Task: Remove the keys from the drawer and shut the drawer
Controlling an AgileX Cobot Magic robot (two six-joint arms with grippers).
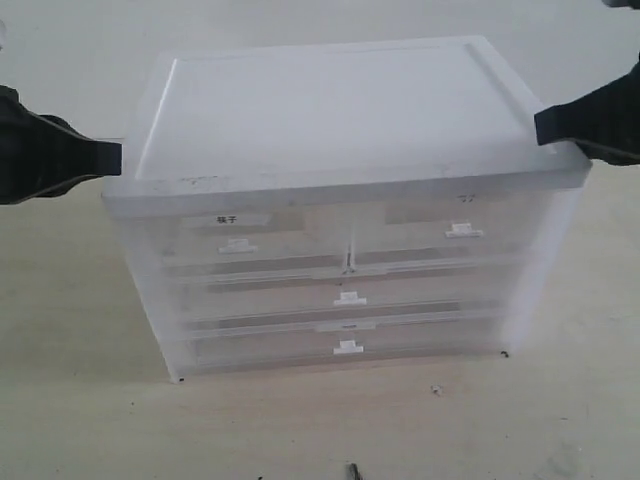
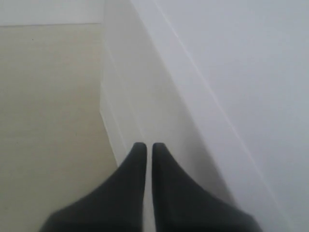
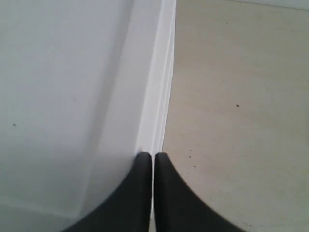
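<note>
Seemingly finished: keys (image 1: 352,470) lie on the counter (image 1: 90,410) before the cabinet (image 1: 330,110), drawer (image 1: 455,232) looks shut. Left gripper (image 2: 149,145) and right gripper (image 3: 153,154) are pinched together, empty; I'd retreat both without nudging the cabinet.

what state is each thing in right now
top right drawer, closed
top left drawer, closed
middle drawer, closed
bottom drawer, closed
keys, out on the table in front of the cabinet, partly in view
left gripper, shut, empty
right gripper, shut, empty
</note>
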